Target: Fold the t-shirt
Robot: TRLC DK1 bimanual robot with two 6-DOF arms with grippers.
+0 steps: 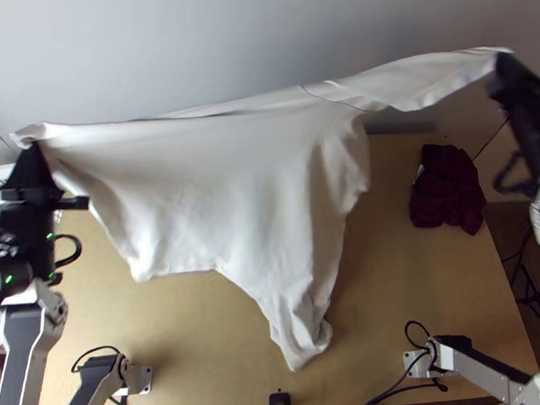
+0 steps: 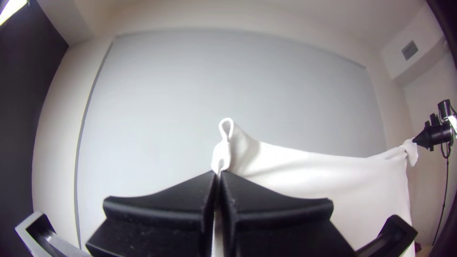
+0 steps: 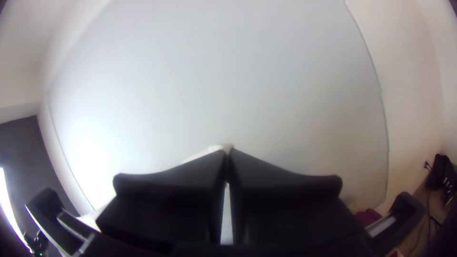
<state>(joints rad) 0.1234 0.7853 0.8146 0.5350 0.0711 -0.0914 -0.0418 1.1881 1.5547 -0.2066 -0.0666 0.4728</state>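
Left gripper (image 1: 30, 147): jaws clamped on one upper corner of the shirt (image 1: 233, 183). Right gripper (image 1: 503, 61): jaws clamped on a sleeve end. The shirt spans both pairs of jaws, its loose part hanging below them over the table (image 1: 397, 283). Maroon cloth (image 1: 447, 189): bunched on the table, below the right jaws.

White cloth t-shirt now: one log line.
white cloth t-shirt: hanging, stretched; black left gripper: holds one end; black right gripper: holds opposite end
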